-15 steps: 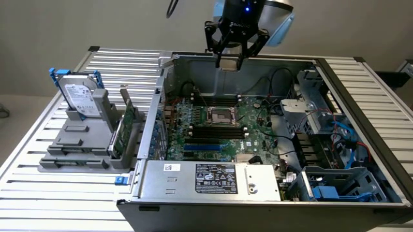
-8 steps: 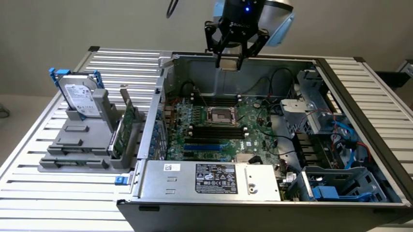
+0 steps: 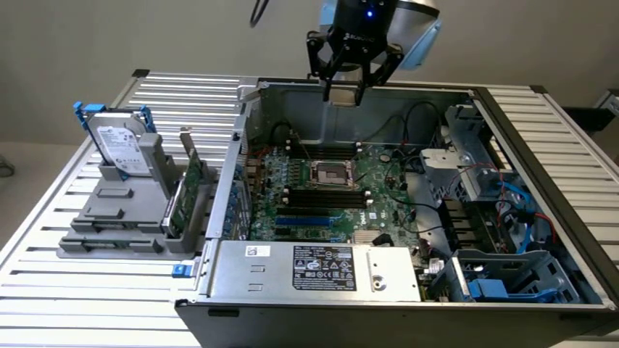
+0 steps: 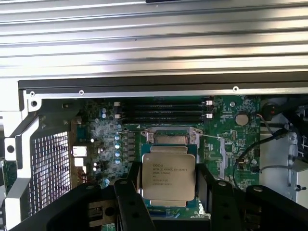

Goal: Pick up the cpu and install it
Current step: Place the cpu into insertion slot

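The cpu (image 4: pixel 168 175), a small square chip with a dull silver top and printed text, sits between the black fingers (image 4: pixel 131 185) of my gripper (image 4: pixel 168 188), which is shut on its two opposite edges. In the exterior view my gripper (image 3: pixel 343 94) hangs high over the back wall of the open computer case, with the cpu (image 3: pixel 343 98) a small pale piece at its tips. The dark square socket (image 3: pixel 334 174) with its metal frame lies on the green motherboard well below. In the wrist view the socket (image 4: pixel 168 138) shows just past the cpu's far edge.
Black memory slots (image 3: pixel 329 196) run beside the socket. A silver power supply (image 3: pixel 320 270) fills the case's front, and cables and drive cages (image 3: pixel 503 210) crowd the exterior view's right. A hard drive (image 3: pixel 121 148) stands in a grey holder (image 3: pixel 121 225) on the slatted table (image 3: pixel 58 290).
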`<state>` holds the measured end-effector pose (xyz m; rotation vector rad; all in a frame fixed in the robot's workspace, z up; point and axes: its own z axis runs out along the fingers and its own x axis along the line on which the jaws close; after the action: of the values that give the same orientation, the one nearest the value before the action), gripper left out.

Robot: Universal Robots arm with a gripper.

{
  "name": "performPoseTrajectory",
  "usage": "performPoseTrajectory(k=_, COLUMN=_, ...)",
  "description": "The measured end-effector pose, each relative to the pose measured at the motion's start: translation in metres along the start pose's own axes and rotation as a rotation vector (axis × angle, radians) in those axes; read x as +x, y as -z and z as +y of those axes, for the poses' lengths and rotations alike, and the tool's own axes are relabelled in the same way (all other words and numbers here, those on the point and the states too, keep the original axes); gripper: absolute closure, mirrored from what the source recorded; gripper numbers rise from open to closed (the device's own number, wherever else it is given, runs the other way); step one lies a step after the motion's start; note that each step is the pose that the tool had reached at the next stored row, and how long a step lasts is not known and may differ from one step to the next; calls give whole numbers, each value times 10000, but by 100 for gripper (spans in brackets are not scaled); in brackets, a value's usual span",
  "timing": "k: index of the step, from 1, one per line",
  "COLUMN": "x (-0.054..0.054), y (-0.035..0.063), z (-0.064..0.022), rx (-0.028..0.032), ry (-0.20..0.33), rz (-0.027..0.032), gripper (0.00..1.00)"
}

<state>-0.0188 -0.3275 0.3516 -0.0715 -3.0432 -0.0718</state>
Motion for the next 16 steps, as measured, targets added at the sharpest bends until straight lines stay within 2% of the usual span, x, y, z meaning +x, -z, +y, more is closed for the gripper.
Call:
performPoseTrajectory(k=12, x=-7, y=-69, z=-3, rx=-206, ry=-2030, rz=-89, gripper=45)
performPoseTrajectory(k=16, x=-11, y=-113, z=-5, rx=-379, ry=-2706, rz=-105, gripper=45)
